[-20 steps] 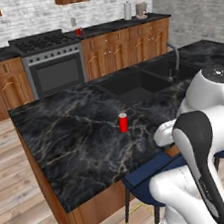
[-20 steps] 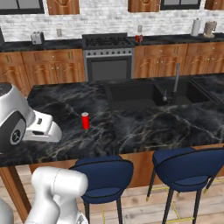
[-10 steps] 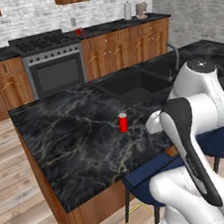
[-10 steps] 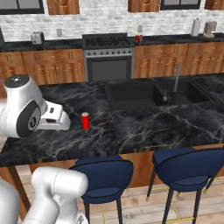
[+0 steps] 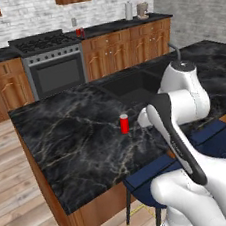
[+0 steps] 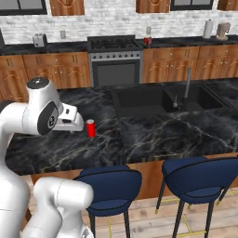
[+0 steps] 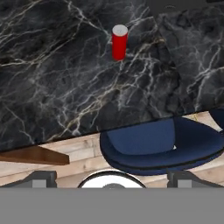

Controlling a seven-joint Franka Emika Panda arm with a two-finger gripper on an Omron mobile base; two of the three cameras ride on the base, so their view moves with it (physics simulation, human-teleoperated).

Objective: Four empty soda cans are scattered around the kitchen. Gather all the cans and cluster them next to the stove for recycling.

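From the left base view, you have one soda can [image 5: 124, 123] standing upright on the island bench [image 5: 73, 140], near the sink basin [image 5: 131, 85] but apart from it. The stove [image 5: 53, 62] sits well apart, across the floor on the far wall, with another red can [image 5: 80, 32] already on the counter just beside it. Your arm's bulk crowds in just to the right of the can here; if you swing the elbow carelessly, you could knock the can over.

From the right base view, the hand [image 6: 74, 123] hovers just beside the can [image 6: 90, 128], to its left, not touching. A sideways approach that is off line would push the can toward the sink instead of capturing it.

From the hand view, the fingertips [image 7: 41, 178] stand wide apart with nothing between them, and the can [image 7: 119, 42] lies well ahead on the marble, with a blue stool [image 7: 162, 144] nearer. The can sits off-centre, so if you descend without re-aiming, one finger may tip it; an empty can will roll easily.
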